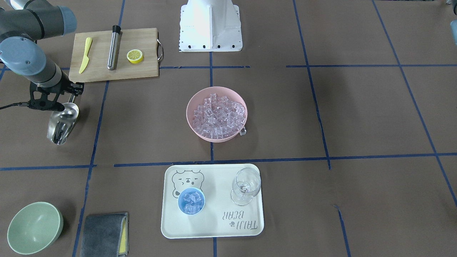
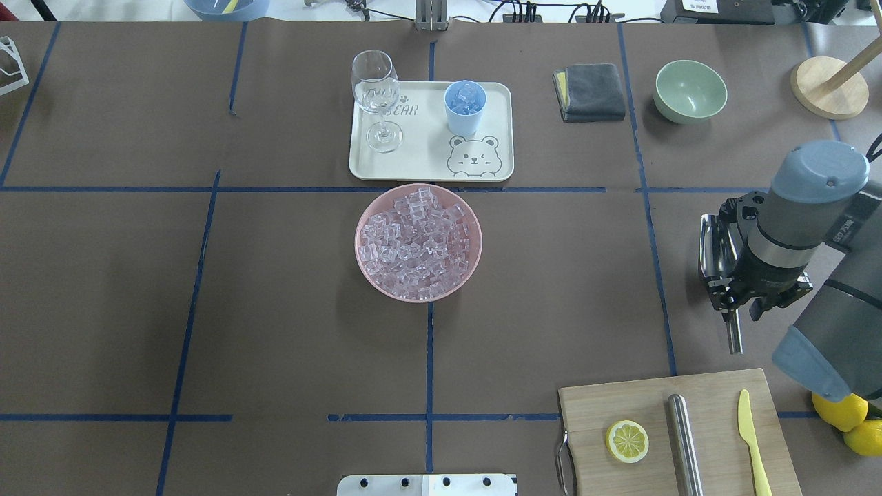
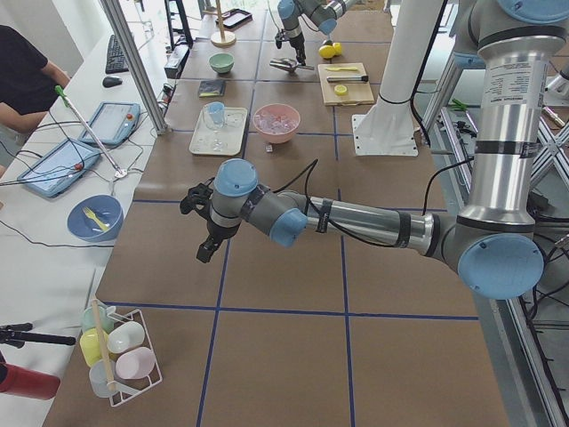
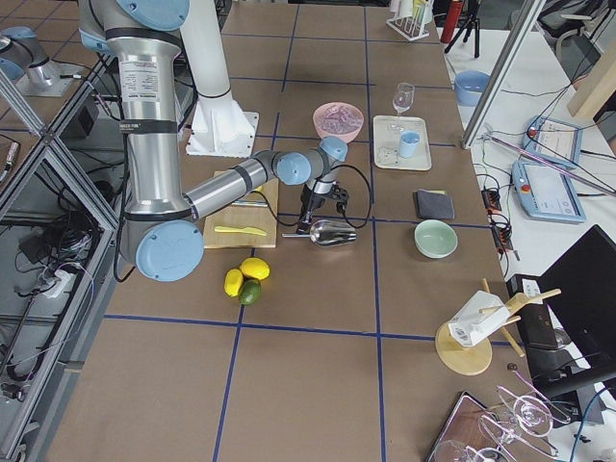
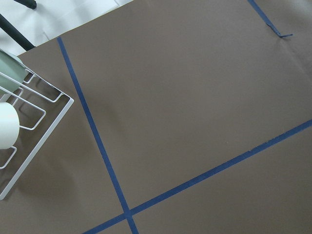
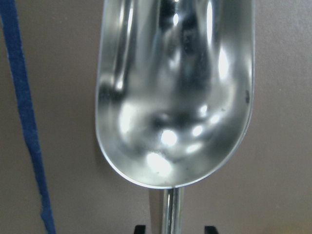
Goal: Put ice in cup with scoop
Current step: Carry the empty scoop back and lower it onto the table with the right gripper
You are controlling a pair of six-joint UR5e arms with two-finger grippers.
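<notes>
Although the small round light-blue cup [image 1: 191, 201] is already seen filled with clear cubes nearly to its rim, the shiny stainless-steel scoop with the thin straight handle [image 1: 63, 123] is found well apart from the round pink bowl [image 1: 200, 137], on the side of the bowl that belongs to the robot's right arm. The scoop appears to be laid on the brown table, though a slight lift cannot be excluded, and its trough is shown empty in the right wrist view. Its long axis is set with the handle toward the robot and the open mouth away from it, so the pink bowl lies sideways from the trough, not in front of it. The right gripper [image 6: 174, 227] is placed over the handle just behind the trough. Its two black fingers are spread on either side of the handle with a small gap on each side, so nothing is pinched. The heap of glassy ice cubes [image 1: 218, 116] is kept in the pink bowl, and the cup is stood just beyond the bowl, on the cream tray [image 1: 214, 228]. The left gripper [image 3: 206, 245] is hung far from the bowl on the opposite side. It is spread wide open. The right arm is therefore judged much the nearer one for any further scooping.
</notes>
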